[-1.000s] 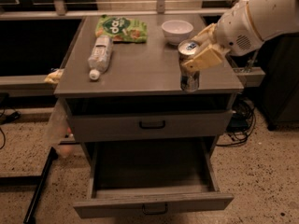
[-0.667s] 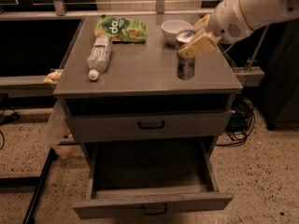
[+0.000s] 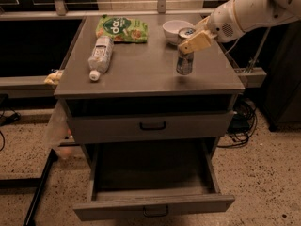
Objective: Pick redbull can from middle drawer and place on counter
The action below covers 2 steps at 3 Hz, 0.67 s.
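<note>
Claw point(image 3: 189, 40) at redbull can point(image 3: 185, 65), counter point(image 3: 141, 72) right

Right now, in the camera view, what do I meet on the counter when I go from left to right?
plastic bottle → green snack bag → redbull can, standing on the counter. The gripper is at the can's upper part. The white bowl overlaps the can, so I leave it out.

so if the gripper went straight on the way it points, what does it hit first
The redbull can, upright on the counter right at the gripper. Whether they already touch is unclear, since depth is hard to judge.
</note>
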### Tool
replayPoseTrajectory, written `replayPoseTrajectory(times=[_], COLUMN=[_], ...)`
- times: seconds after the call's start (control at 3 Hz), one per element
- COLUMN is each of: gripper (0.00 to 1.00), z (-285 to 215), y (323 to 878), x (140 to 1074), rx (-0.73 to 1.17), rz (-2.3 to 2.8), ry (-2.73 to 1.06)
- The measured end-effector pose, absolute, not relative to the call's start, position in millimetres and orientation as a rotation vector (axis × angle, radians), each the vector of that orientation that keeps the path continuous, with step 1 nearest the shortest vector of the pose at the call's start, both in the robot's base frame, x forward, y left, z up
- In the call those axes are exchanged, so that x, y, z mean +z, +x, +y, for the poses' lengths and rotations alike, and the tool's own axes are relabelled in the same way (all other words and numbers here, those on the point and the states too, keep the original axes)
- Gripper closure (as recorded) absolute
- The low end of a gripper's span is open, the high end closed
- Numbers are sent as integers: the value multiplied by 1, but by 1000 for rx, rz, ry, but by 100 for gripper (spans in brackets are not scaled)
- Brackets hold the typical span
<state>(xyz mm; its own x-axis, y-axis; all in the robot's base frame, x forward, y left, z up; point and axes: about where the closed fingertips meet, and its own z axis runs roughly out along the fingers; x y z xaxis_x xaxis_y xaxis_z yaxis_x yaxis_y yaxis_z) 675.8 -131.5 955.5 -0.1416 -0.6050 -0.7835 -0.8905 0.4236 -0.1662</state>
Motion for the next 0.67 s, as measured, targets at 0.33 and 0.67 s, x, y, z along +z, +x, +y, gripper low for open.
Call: replayPoseTrajectory(times=[0.33, 0.67], gripper=[100, 100], z=[-135, -138], y=[688, 693], x=[939, 923], rx=[480, 524], rz=[1885, 1917], ry=[-1217, -1171])
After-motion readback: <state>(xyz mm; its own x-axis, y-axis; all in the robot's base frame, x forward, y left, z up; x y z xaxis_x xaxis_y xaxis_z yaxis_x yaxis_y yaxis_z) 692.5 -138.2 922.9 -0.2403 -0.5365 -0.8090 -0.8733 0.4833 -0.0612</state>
